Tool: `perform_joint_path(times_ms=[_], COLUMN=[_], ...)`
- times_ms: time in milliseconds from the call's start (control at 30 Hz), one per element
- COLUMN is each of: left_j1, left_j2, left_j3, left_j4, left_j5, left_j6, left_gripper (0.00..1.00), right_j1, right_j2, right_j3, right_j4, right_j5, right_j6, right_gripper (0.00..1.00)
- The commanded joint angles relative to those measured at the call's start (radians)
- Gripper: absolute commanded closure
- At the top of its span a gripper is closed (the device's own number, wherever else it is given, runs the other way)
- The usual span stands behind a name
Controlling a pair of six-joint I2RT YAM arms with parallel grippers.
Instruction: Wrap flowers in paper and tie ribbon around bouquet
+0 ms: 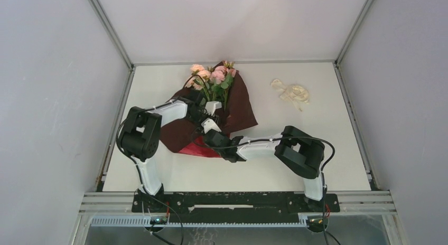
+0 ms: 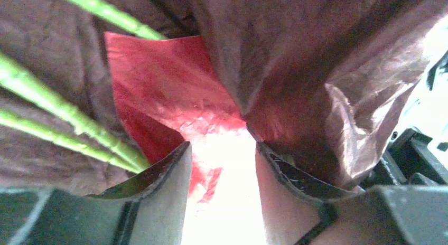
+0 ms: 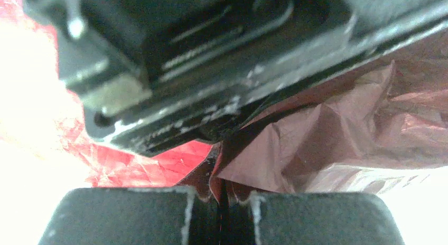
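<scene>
Left end effector [image 2: 222,150] is spread with nothing clamped; a fold of the paper [image 2: 296,55] sits just ahead of its fingertips, and green stems [image 2: 58,105] lie on the sheet to its left. Right end effector [image 3: 219,197] is pressed together, pinching a crumpled paper edge at its tips, with the left end effector's dark body close in front. The flowers [image 1: 211,75] lie on the paper beyond both end effectors, and the ribbon [image 1: 291,92] is coiled on the worktop [image 1: 262,103], well apart, far-right of the right one.
</scene>
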Motion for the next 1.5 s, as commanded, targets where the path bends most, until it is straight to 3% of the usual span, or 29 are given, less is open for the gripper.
perform_joint_path(times_ms=[0,267,433,767,900,1267,1367,1467], left_j1=[0.045,0.091,0.055,-0.023,-0.070,-0.117,-0.115,-0.117], left_j2=[-0.078,-0.206,-0.146,-0.082,-0.053,-0.013,0.004,0.015], left_j3=[0.026,0.136,0.225,0.297,0.301,0.277,0.287,0.290], left_j4=[-0.005,-0.076,-0.088,-0.096,-0.123,-0.094,-0.107,-0.127], left_j5=[0.068,-0.002,0.051,0.065,-0.042,-0.201,-0.175,-0.121], left_j6=[-0.013,0.089,0.037,0.052,0.084,0.108,0.101,0.094], left_gripper=[0.44,0.28,0.13,0.08,0.01,0.07,0.19,0.38], right_j1=[0.004,0.021,0.034,0.038,0.038,0.041,0.041,0.041], right_j2=[0.029,0.063,0.075,0.087,0.091,0.100,0.101,0.102], right_j3=[0.035,0.064,0.076,0.075,0.075,0.076,0.075,0.076], right_j4=[0.016,-0.042,-0.047,-0.064,-0.062,-0.078,-0.086,-0.089], right_j5=[-0.040,-0.024,-0.011,-0.010,-0.005,0.005,0.010,0.016], right_j6=[-0.006,-0.010,-0.019,-0.031,-0.034,-0.040,-0.040,-0.044], right_gripper=[0.95,0.94,0.94,0.93,0.93,0.93,0.93,0.93])
